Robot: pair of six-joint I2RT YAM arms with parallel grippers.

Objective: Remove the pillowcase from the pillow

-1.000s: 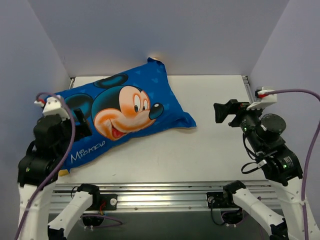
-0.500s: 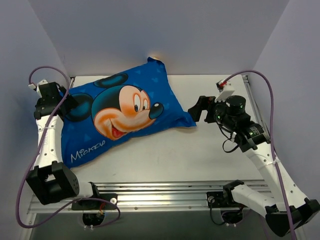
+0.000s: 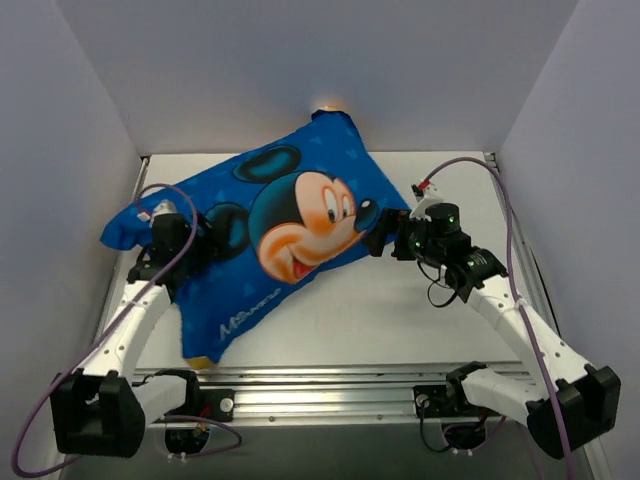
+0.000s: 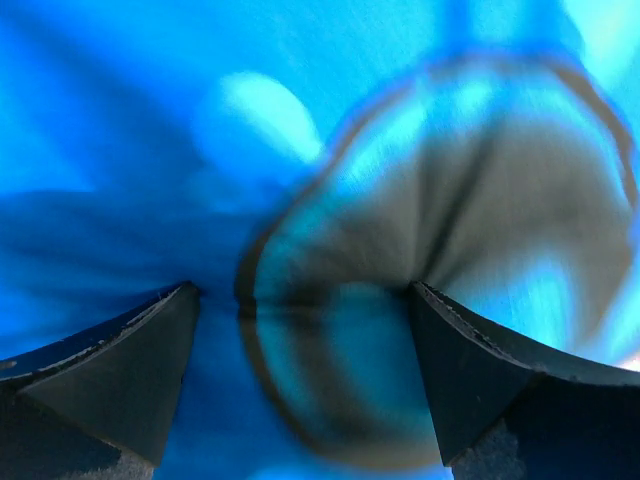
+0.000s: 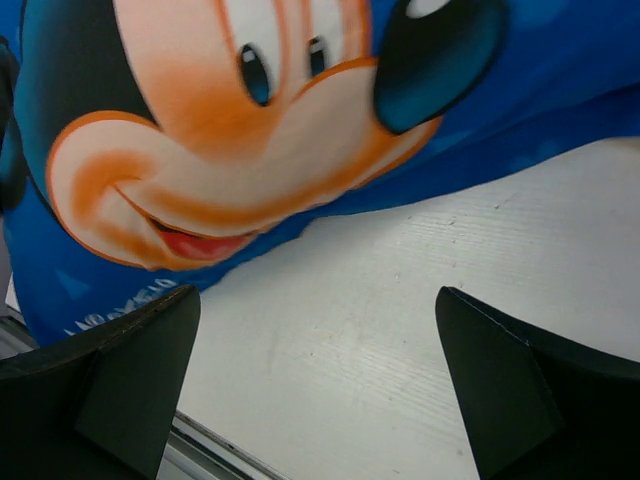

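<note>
**Overhead view with both wrist views.** The pillowcase lies slantwise across the white bench, blue side up and the Mickey Mouse face uppermost. Its far corner is near the back wall. Its near corner, which shows a little yellow, is at the front edge of the bench. The pillowcase is plump and filled out; the pillow inside peeks out at the near corner.

The left tool sits over the left part of the pillowcase, beside the black ear. In the left wrist view its two fingers stand wide apart, with blurred blue fabric filling the gap — whether the tips touch the cloth cannot be told.

The right tool is at the right edge of the pillowcase, just beside the printed nose. In the right wrist view its fingers are spread wide over bare bench and grip nothing — the printed face lies just beyond them.
</note>
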